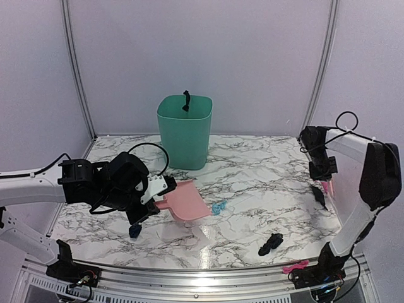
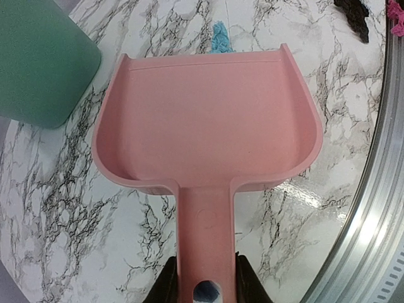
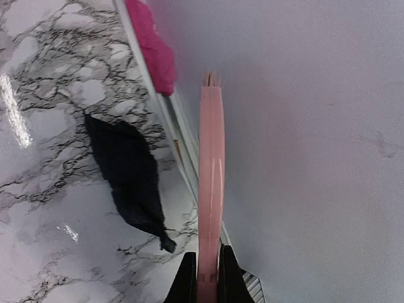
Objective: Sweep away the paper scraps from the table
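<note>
now your left jaws are clamping the handle of the pink dustpan (image 2: 208, 126), whose mouth is held in the air toward the light-blue scrap (image 2: 219, 38) on the tabletop (image 1: 252, 164); your right jaws are pinching the pink brush (image 3: 211, 158) near a black scrap (image 3: 129, 170).

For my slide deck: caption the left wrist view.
Left gripper holds the pink dustpan by its handle, mouth facing a light-blue scrap on the marble table.
</note>
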`<state>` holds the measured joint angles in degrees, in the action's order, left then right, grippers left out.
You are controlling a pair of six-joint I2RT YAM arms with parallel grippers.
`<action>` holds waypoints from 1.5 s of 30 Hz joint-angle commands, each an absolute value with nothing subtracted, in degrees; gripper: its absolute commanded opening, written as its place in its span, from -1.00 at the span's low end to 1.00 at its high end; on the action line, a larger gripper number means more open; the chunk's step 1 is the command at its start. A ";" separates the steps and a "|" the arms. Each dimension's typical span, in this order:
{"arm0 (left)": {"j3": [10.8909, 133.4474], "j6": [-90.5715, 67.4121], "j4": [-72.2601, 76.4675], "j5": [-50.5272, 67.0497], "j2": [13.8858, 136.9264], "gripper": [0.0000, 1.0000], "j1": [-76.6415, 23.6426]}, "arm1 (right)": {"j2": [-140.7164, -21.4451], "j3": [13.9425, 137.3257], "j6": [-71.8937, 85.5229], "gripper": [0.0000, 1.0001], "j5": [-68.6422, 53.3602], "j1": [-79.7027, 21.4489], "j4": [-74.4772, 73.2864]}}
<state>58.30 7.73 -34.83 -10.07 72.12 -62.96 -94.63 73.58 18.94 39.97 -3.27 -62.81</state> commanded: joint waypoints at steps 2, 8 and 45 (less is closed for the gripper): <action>56.93 6.76 -36.51 -9.79 71.93 -1.00 -62.93 | -98.16 70.60 8.25 -1.00 27.54 -3.43 -53.99; 57.34 6.50 -36.50 -10.21 71.98 -1.00 -62.93 | -95.69 67.74 12.77 -1.00 14.50 -6.87 -56.73; 60.72 4.79 -38.13 -5.25 73.21 -1.00 -63.17 | -70.01 49.48 39.46 -1.00 -24.53 -40.55 -66.75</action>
<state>58.43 6.57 -35.53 -9.56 74.50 -62.96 -69.32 53.04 35.48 -14.68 -39.38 -73.30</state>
